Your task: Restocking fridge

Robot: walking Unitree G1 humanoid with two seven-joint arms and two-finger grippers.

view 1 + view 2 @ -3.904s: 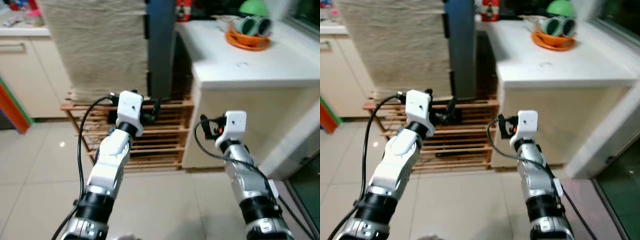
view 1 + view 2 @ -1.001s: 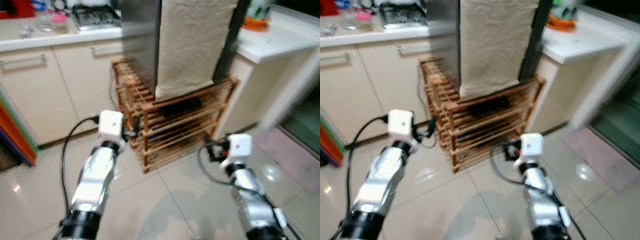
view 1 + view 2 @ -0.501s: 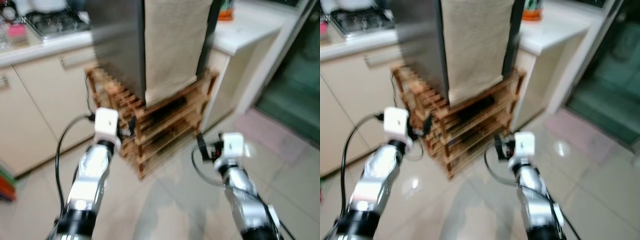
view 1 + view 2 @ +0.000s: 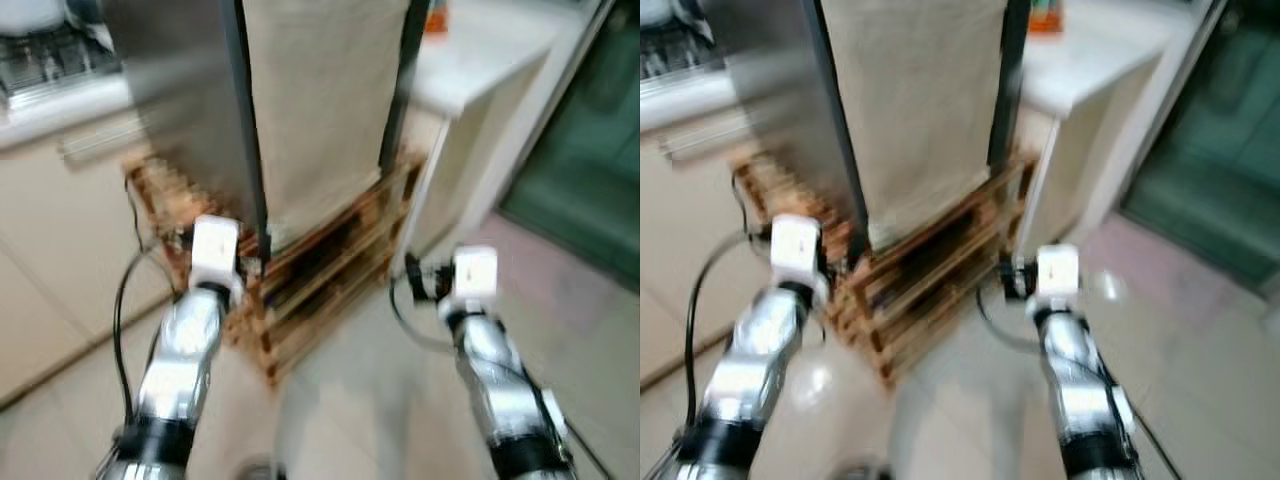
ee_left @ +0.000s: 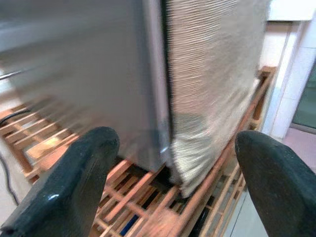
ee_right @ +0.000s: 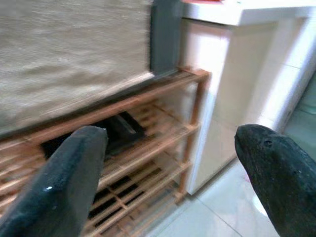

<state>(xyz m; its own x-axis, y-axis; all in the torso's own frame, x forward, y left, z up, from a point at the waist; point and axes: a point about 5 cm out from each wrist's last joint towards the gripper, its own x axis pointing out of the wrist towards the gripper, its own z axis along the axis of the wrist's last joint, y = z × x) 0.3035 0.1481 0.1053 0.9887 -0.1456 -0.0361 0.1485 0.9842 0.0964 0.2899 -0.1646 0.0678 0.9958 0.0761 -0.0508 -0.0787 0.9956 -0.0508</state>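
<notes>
The fridge [image 4: 180,110], its front draped with a beige woven cloth [image 4: 325,110], stands on a slatted wooden rack [image 6: 148,148] directly ahead of both sets of jaws, and the rack's shelf holds what looks like a flat black object [image 6: 121,131], though blur hides what it is. The left gripper [image 5: 170,197] and right gripper [image 6: 168,173] are spread wide with nothing between their fingers, left toward the fridge's corner, right toward the rack's end by the white counter [image 4: 480,50]. Compared with half a second ago, fridge and rack appear larger and nearer.
</notes>
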